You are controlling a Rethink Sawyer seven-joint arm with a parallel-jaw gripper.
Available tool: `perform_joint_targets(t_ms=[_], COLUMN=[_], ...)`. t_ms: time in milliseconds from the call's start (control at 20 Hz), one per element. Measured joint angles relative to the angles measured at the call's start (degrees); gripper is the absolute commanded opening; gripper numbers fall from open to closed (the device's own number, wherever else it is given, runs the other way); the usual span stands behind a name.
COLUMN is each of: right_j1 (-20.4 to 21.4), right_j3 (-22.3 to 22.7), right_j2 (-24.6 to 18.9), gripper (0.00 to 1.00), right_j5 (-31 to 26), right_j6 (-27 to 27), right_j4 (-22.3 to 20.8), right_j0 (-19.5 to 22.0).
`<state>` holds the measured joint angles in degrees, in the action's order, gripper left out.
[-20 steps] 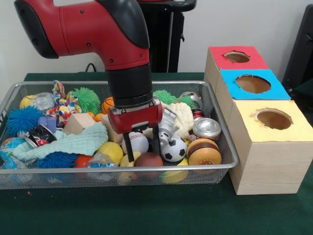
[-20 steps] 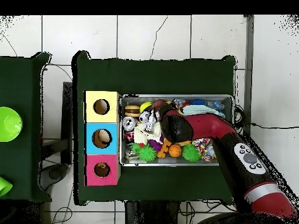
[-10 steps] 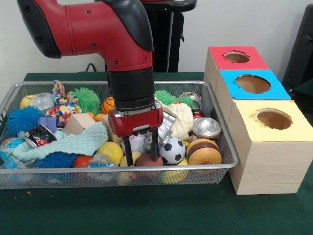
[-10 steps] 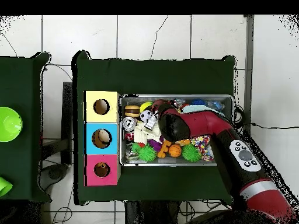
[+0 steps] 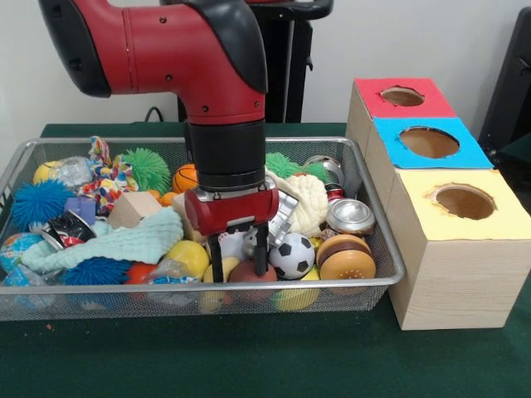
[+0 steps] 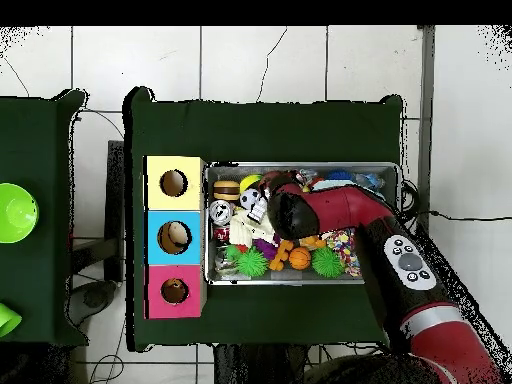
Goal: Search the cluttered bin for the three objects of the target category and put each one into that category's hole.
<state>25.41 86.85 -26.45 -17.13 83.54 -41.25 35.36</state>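
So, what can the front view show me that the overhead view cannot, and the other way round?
Only the front view shows the claw with one finger over a brown ball, beside the soccer ball. Only the overhead view shows a green bowl on a separate table at the left edge. Both show the wire bin and the box with red, blue and yellow holes.

The gripper (image 5: 241, 264) now sits lower in the cluttered bin (image 5: 365, 286), its right finger over the brown ball (image 5: 253, 272) beside the soccer ball (image 5: 292, 255).
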Motion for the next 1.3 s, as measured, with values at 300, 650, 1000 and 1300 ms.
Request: perform_joint_targets(t_ms=[300, 650, 1000, 1300], right_j1=[1.6, 4.2, 4.7, 1.5], right_j3=[-0.4, -0.4, -0.4, 0.2], right_j2=[2.0, 4.0, 4.8, 3.2], gripper=[1.00, 1.00, 1.00, 1.00], right_j5=[-3.3, -11.2, -14.4, -13.7], right_j6=[0.0, 0.0, 0.0, 0.0], right_j4=[0.0, 0.1, 0.2, 1.6], right_j0=[-2.2, -2.5, -0.7, 4.6])
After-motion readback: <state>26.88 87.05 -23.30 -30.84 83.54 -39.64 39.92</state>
